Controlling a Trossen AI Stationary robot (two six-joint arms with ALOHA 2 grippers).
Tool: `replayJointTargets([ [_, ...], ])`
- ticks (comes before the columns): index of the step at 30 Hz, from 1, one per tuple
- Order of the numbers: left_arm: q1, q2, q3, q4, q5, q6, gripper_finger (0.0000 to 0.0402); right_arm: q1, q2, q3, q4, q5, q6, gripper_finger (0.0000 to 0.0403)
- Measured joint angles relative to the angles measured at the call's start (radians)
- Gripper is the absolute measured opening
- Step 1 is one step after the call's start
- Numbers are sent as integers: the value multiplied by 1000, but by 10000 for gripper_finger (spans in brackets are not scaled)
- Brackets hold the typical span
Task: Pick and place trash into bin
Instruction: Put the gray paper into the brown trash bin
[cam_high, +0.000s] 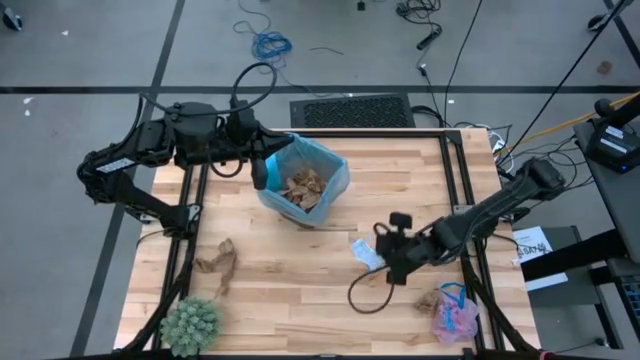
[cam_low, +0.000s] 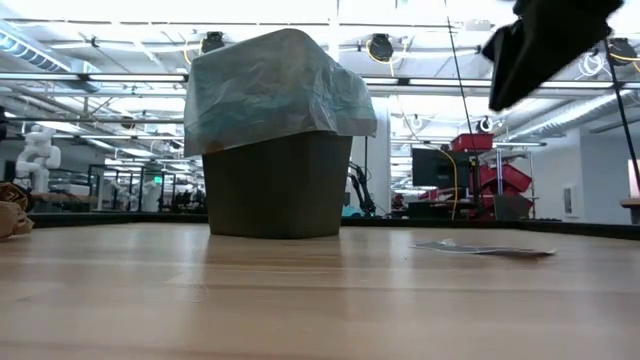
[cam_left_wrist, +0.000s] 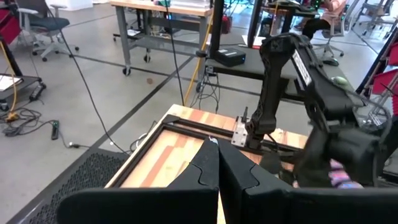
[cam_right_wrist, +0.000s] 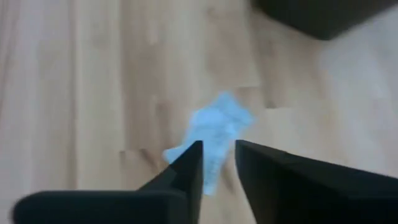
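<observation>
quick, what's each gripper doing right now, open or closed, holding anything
Left gripper: closed, holding nothing, beside the bin.
Right gripper: slightly open, holding nothing, above the white paper scrap.

Table (cam_high: 300, 290): pale wood planks, smooth, satin sheen, edged with matt black metal rails (cam_high: 455, 165).
Bin (cam_low: 275, 185): dark matt plastic; liner bag (cam_low: 270, 85) thin, crinkled light-blue plastic film.
Brown wads (cam_high: 303, 187) in bin: crumpled paper, rough.
Flat scrap (cam_right_wrist: 214, 127): pale crinkled paper.
Puff (cam_high: 455, 318): pink mesh.
Gripper fingers (cam_left_wrist: 208, 171): matt black plastic.
</observation>
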Motion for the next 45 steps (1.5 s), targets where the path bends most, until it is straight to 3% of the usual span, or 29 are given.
replayJointTargets([
  [5,0,0,0,-2,0,-1,0,40,143,-44,163,-24,-44,150],
  [10,0,0,0,-6,1,-2,0,75,296,-48,249,-9,-61,177],
  [19,0,0,0,-47,1,-1,0,80,379,-47,328,13,18,160],
  [35,0,0,0,-50,2,27,0,81,390,-47,217,65,124,148],
  [38,0,0,0,-50,2,27,0,75,390,-47,213,62,129,130],
  [43,0,0,0,-50,2,27,0,70,390,-47,200,62,142,24],
  [45,0,0,0,-50,2,27,0,70,390,-47,200,66,140,10],
])
